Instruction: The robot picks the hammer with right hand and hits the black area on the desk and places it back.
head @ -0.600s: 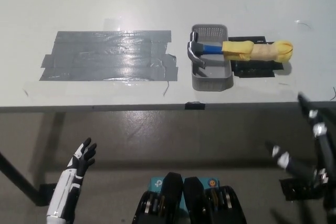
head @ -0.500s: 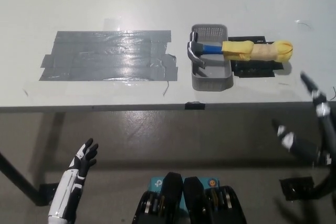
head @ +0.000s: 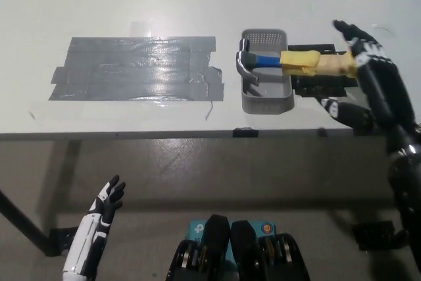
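Lower your right hand, fingers spread, squarely over the hammer's yellow grip before closing; left hand idles open.

Count on the desk
One hammer, one grey basket, one patch of dark tape.

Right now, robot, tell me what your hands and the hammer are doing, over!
Right hand open, above hammer handle. Left hand open, low, resting. Hammer head in gray basket. Nothing blocking.
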You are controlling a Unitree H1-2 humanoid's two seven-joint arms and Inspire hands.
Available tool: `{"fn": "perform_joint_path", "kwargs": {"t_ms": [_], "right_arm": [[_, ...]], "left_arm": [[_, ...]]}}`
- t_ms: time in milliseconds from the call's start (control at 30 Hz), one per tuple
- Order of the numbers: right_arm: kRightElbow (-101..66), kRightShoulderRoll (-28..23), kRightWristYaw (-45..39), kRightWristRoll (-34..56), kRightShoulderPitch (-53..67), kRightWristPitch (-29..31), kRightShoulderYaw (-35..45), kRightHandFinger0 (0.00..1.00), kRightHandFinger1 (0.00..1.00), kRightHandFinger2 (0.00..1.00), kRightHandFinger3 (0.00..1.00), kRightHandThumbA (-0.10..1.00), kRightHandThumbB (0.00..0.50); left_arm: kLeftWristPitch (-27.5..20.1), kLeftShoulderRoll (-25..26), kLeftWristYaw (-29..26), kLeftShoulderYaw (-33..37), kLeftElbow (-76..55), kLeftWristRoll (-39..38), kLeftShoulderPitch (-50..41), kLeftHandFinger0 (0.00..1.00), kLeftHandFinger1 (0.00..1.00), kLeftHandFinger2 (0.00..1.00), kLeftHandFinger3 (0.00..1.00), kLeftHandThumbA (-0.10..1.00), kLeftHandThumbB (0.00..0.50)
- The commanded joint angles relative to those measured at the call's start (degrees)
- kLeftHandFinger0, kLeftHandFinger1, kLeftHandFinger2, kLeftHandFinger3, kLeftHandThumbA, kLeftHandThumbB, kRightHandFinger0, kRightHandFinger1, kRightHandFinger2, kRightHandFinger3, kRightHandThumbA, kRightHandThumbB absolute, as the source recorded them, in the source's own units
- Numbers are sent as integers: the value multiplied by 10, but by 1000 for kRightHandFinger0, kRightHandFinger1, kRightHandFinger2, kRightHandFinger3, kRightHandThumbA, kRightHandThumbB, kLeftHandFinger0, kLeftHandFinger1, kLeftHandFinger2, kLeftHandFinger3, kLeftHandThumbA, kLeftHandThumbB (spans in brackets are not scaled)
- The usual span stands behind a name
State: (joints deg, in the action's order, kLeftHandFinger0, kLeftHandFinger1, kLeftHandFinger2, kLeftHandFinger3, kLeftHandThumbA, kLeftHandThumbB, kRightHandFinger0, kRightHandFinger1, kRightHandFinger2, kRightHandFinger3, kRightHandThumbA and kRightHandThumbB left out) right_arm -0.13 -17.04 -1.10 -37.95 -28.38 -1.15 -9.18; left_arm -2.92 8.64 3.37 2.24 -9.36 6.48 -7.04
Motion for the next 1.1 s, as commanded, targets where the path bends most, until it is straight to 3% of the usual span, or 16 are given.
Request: {"fn": "perform_joint_path", "kwargs": {"t_ms": [0,600,1067], "right_arm": [[40,-31,-15,-197,-89,-91,-59,1000,1000,1000,1000,1000,500],[108,-21,-37,-249,-148,-155,-127,1000,1000,1000,1000,1000,490],[168,-9,-36,-236,-180,-155,-135,1000,1000,1000,1000,1000,500]], "left_arm": [[-19,8,-3,2,-21,24,16,1000,1000,1000,1000,1000,129],[-23,7,2,3,-20,18,18,1000,1000,1000,1000,984,118],[-22,8,5,5,-23,19,19,1000,1000,1000,1000,996,122]]}}
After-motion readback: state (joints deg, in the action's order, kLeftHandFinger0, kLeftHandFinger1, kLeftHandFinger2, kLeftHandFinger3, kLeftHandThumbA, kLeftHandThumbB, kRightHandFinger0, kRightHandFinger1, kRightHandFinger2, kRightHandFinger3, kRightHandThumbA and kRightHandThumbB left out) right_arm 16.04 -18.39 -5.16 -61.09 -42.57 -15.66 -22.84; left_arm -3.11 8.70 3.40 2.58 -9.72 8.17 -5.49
